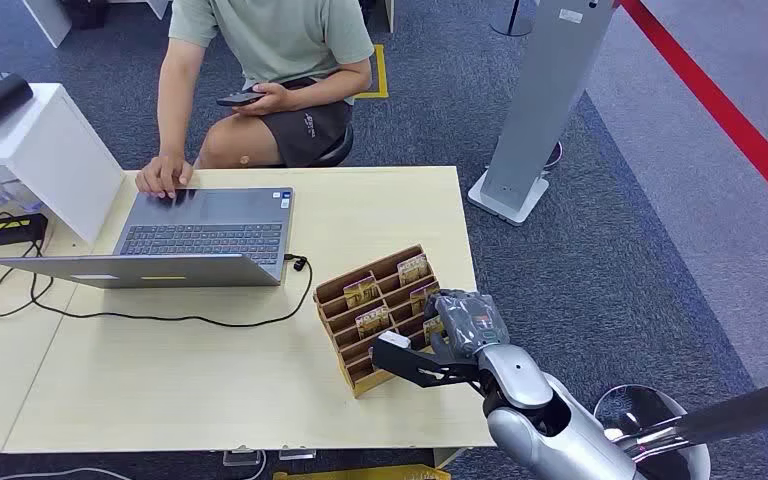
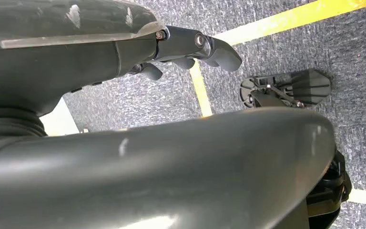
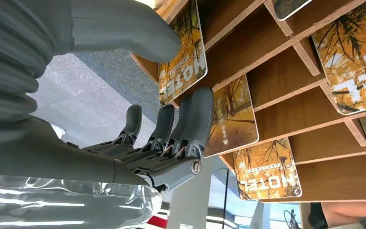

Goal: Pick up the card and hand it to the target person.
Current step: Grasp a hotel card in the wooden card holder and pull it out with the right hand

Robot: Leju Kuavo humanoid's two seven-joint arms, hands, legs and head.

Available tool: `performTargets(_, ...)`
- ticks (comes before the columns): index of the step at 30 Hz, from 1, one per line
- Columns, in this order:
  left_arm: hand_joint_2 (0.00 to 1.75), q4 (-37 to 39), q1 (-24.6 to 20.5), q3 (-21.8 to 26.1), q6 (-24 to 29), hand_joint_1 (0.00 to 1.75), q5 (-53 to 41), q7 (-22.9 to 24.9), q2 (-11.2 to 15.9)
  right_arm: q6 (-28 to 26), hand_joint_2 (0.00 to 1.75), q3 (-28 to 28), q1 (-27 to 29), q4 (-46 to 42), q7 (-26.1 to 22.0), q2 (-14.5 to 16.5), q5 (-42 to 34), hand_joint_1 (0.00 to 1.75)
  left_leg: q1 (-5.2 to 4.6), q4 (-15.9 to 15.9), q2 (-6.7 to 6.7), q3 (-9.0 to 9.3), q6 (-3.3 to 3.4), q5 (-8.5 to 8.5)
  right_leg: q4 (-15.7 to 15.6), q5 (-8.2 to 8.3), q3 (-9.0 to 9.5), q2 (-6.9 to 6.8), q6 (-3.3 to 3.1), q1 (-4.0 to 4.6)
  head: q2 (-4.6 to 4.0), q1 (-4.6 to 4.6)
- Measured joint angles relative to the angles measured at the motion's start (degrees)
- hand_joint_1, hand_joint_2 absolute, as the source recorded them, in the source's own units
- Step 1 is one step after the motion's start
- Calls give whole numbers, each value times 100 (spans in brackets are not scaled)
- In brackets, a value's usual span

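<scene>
Right hand [image 1: 467, 322] up against the slotted brown wooden card rack [image 1: 378, 318] on the pale wood counter [image 1: 210, 390]

Rack holds several orange hotel cards; fingers [image 3: 196, 114] spread apart, one orange autumn-print hotel card [image 3: 183, 52] sits between thumb and fingers, not gripped yet.

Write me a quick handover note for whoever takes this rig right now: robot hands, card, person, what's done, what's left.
Right robot hand: at the wooden card rack, fingers spread against a card, thumb on its other side; nothing lifted.
Left robot hand: hanging over the carpet, holding nothing.
Cards sit in the rack on the table. Person sits across the table, one hand on the laptop, the other holding a phone.
Done: reach. Left: grasp card, lift, hand over.
</scene>
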Motion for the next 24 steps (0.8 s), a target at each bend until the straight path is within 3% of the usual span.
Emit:
performTargets(8, 0, 0, 0, 0, -1, 0, 9, 0, 0, -16, 175, 5, -8, 103, -1, 28, -17, 96, 0, 0, 0, 0, 0, 0, 0, 0, 0, 0, 0, 0, 0, 1)
performTargets(15, 0, 0, 0, 0, 0, 0, 9, 0, 0, -49, 175, 5, -11, 174, -4, 50, -44, 160, 0, 0, 0, 1, 0, 0, 0, 0, 0, 0, 0, 0, 0, -1)
performTargets(17, 0, 0, 0, 0, 8, 0, 9, 0, -1, -55, 175, 5, -12, 181, -6, 57, -45, 171, 0, 0, 0, 1, 0, 0, 0, 0, 0, 0, 0, 0, 0, 0)
performTargets(24, 0, 0, 0, 0, 32, 0, 8, 1, -7, -84, 175, 3, -15, 185, -13, 58, -48, 175, 0, 0, 1, 5, 0, 0, 0, 0, 2, 1, 0, 0, 0, 1)
